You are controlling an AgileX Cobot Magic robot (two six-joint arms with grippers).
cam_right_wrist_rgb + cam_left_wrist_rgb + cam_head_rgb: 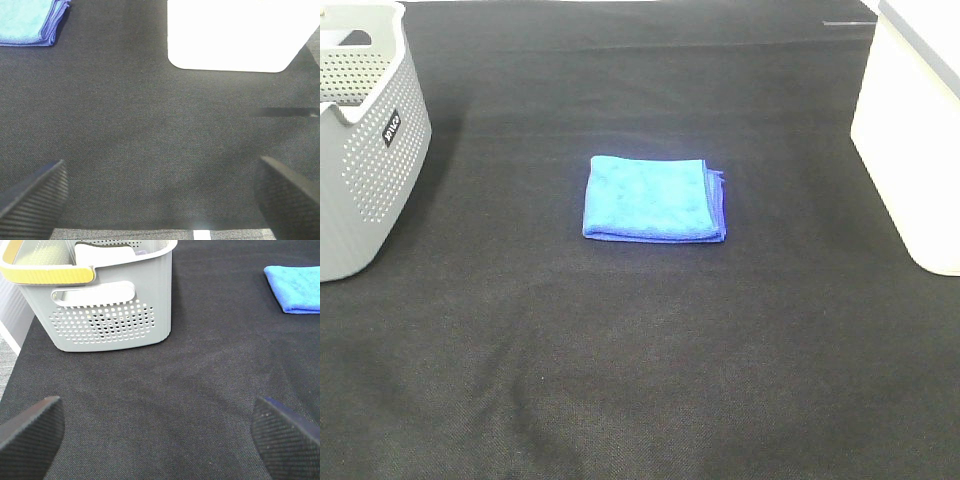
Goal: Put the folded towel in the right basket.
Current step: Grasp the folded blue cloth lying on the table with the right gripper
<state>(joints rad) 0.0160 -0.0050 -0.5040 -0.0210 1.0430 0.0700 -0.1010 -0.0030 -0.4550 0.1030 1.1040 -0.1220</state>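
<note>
The folded towel [654, 198], a bright blue square with a darker stitched edge on its right side, lies flat in the middle of the black table. It also shows in the left wrist view [295, 289] and the right wrist view [31, 22]. The right basket [915, 135], a large white bin, stands at the right edge and shows in the right wrist view [240, 35]. Neither arm shows in the high view. My left gripper [160, 440] is open and empty over bare cloth. My right gripper [160, 200] is open and empty, apart from the towel and the bin.
A grey perforated basket [365, 150] with a small black label stands at the left edge; in the left wrist view [107, 300] it holds a white object [47, 272]. The black cloth [640, 350] covers the table.
</note>
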